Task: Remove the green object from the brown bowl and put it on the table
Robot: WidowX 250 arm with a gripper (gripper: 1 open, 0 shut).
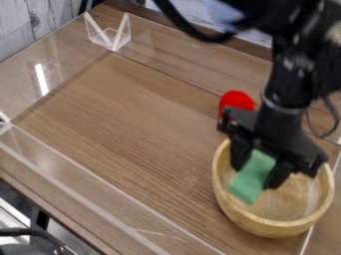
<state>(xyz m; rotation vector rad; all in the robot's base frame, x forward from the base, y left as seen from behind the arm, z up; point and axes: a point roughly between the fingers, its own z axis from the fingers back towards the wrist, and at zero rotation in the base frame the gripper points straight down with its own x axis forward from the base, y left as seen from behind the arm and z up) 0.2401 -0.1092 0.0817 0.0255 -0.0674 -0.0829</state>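
Camera view: the gripper point(261, 159) holds the green block point(249, 177) near one end, its fingers drawn in on the block, probably so that the rest hangs free and can be set down end or face first. The block is over the near-left part of the bowl point(296, 221), tilted, its lower end pointing down toward the bowl's inside; whether that end touches the wood cannot be told. Such a slant likely comes from gripping off the middle. The red toy point(236, 102) sits outside the rim, on the far side, so it need not be disturbed. Lifting looks to be the step in hand; the block should clear the rim before moving over the desk point(127, 134), or it could catch and twist.
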